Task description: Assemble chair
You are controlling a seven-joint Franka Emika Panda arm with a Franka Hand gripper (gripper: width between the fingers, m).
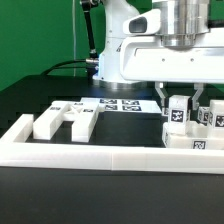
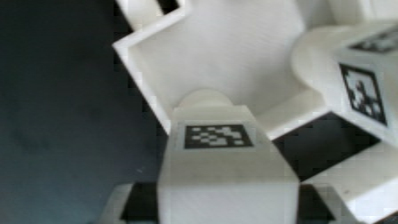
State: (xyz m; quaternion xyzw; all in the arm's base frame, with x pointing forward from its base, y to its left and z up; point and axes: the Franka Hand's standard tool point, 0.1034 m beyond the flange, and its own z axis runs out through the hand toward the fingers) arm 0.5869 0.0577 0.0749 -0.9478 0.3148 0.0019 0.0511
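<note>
At the lower left of the exterior view, the low white border wall [image 1: 100, 158] turned a corner on the black bench [image 1: 40, 200] and ran along the front of the scene. Just behind it lay two white bars [image 1: 48, 123] of the chair, side by side and joined by a crosspiece, well apart from the claw. Toward the middle of the frame, farther back, the marker board [image 1: 115, 103] lay flat on the bench. Above it stood the white robot arm [image 1: 130, 45], filling the upper middle and upper right of the frame.

At the exterior view's right, the claw [image 1: 180, 108] reached straight down over a cluster of chair parts. It was closed to a narrow gap on an upright tagged leg [image 1: 177, 117], with one finger on each side. Just right of that stood another tagged block [image 1: 210, 118], and below both sat a tagged white part [image 1: 197, 142] against the border wall.

In the wrist view, the tagged leg showed its marker face up between the fingers [image 2: 128, 205], which pressed against its flanks. Beyond it lay the flat seat plate [image 2: 205, 75], with the black bench visible past the plate's edge.
</note>
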